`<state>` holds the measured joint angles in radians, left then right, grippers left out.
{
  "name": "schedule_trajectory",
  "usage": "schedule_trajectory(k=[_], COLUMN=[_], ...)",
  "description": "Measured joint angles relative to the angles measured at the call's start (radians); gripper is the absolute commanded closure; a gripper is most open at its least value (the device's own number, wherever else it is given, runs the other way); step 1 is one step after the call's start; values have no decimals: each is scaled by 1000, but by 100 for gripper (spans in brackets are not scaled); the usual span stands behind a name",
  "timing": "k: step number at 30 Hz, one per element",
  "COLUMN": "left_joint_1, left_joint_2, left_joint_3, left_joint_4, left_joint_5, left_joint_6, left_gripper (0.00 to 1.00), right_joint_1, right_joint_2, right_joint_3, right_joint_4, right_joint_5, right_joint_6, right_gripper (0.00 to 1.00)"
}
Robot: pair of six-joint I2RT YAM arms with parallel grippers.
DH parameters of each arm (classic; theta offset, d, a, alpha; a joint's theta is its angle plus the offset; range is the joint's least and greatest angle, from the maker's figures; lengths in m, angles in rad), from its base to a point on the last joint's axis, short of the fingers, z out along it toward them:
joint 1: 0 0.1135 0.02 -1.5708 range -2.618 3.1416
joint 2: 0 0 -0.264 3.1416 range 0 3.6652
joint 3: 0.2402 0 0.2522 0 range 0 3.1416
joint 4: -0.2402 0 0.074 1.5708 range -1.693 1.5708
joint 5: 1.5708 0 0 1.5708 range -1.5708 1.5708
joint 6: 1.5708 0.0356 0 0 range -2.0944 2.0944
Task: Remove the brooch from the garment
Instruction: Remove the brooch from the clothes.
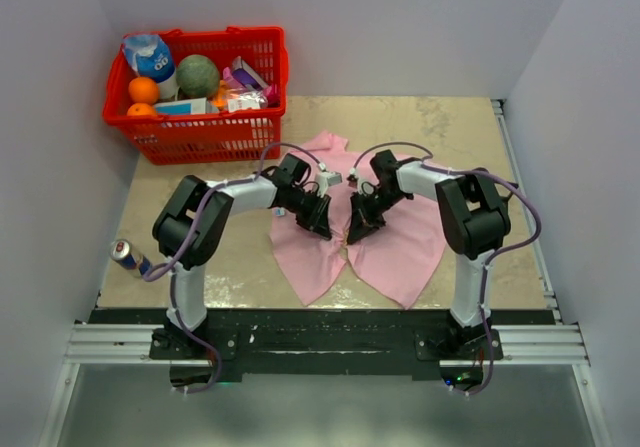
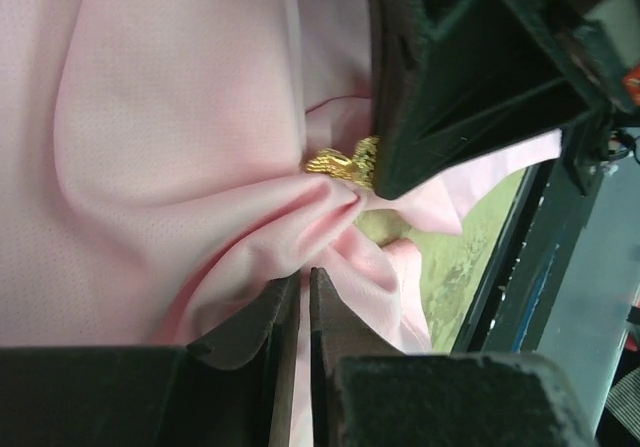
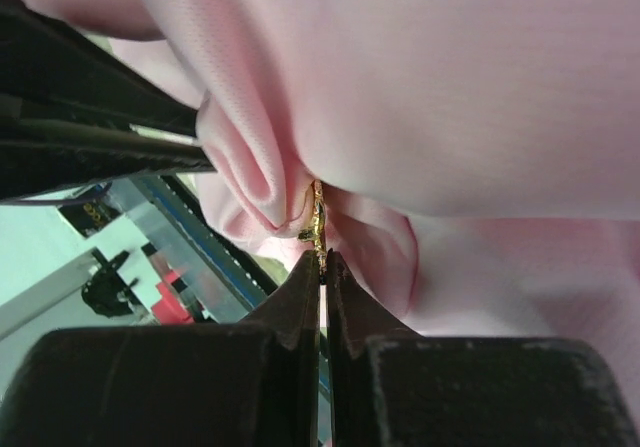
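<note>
Jaws of the left gripper (image 1: 324, 227) and right gripper (image 1: 354, 233) meet over the garment's (image 1: 395, 257) middle in the top view, too small to read there, while beyond the garment's far-left corner a red basket (image 1: 215, 137) holds oranges (image 1: 143, 90), a green melon (image 1: 198, 74) and packets on the beige table (image 1: 450, 132), pale walls all round. The left wrist view shows the left jaws pinched tight on a garment fold just below the gold brooch (image 2: 340, 162). The right wrist view shows the right jaws clenched on the brooch's lower edge, seen edge-on against bunched garment cloth.
</note>
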<state>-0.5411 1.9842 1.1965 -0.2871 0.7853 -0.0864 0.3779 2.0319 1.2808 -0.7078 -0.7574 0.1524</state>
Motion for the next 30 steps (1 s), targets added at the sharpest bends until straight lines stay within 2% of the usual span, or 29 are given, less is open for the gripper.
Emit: schedule_trajectory(k=[5,12,20,30], left_joint_1=[-13,-14,-17,-37], left_joint_2=[5,-24,-66,-39], left_joint_3=[0,-27,-47,-47], left_joint_4=[-29,-15,50,115], left_joint_5=[-46,-81,-21,19], left_joint_6=[20,29,27,28], left_gripper=[92,94,100,100], right_joint_1=[9,8,10,66], right_joint_2=[-17,-21,39,39], right_joint_3=[19,23,54,12], right_joint_4=[-42,-96,-184,-202], right_joint_5=[6,-1,2,-36], right_joint_6=[0,11,4,13], right_gripper=[100,100,100,100])
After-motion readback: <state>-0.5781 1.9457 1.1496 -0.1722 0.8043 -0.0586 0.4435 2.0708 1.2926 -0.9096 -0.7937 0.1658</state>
